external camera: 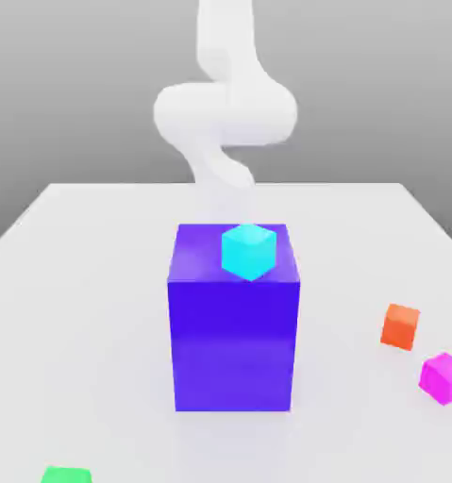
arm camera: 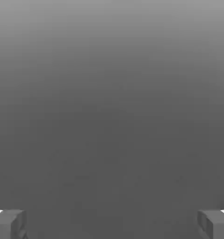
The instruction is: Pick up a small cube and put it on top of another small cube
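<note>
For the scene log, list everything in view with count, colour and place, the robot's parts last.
large block: 1, blue, middle of the table
cyan cube: 1, cyan, on top of the large block
orange cube: 1, orange, on the table, toward the exterior view's right
magenta cube: 1, magenta, near the orange cube
green cube: 1, green, partly cut off, at the exterior view's bottom left
table: 1, white, under everything
arm: 1, white, behind the large block
gripper: 1, grey fingers, open, in the hand view

A pale table (external camera: pixel 78 283), and on it a big blue box (external camera: pixel 234 344) mid-frame, orange (external camera: pixel 400 326) and pink cubes (external camera: pixel 444 378) lower right, green cube (external camera: pixel 67 474) bottom left!
</note>
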You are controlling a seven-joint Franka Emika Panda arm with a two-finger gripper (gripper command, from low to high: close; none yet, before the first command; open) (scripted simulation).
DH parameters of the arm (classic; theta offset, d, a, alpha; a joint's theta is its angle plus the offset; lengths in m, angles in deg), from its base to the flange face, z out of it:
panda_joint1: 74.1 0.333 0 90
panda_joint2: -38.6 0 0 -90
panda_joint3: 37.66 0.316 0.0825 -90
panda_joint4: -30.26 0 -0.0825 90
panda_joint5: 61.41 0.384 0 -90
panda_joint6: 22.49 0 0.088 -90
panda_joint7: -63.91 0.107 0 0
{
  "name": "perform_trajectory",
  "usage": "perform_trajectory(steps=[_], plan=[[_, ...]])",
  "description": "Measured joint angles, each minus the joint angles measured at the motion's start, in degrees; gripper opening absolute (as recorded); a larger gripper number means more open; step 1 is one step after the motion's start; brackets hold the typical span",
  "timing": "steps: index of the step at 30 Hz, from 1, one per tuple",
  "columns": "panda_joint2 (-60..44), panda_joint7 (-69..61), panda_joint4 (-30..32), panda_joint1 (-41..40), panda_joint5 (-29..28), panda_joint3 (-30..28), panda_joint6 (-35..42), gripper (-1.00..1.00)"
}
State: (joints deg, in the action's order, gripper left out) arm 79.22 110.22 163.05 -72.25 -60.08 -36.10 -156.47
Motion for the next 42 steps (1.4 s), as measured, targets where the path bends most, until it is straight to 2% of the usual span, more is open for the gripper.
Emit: perform_trajectory(steps=[8,15,19,25,30,31,38,42], plan=[[-16.75,2.74,3.26,5.67,2.70,6.66,-7.11,0.00],[-31.23,7.81,6.09,9.84,1.22,13.76,-13.33,0.00],[-39.83,12.78,7.70,14.15,-2.52,16.74,-16.86,0.00],[-52.99,22.32,9.96,21.15,-11.06,16.71,-21.78,0.00],[-63.41,27.91,8.34,26.82,-17.80,11.01,-28.85,0.00],[-65.06,28.62,7.96,27.70,-18.70,9.95,-30.10,-1.00],[-65.28,28.77,7.92,27.89,-18.86,9.76,-30.35,-1.00],[-58.39,25.20,9.56,25.10,-14.17,13.54,-25.15,-1.00]])
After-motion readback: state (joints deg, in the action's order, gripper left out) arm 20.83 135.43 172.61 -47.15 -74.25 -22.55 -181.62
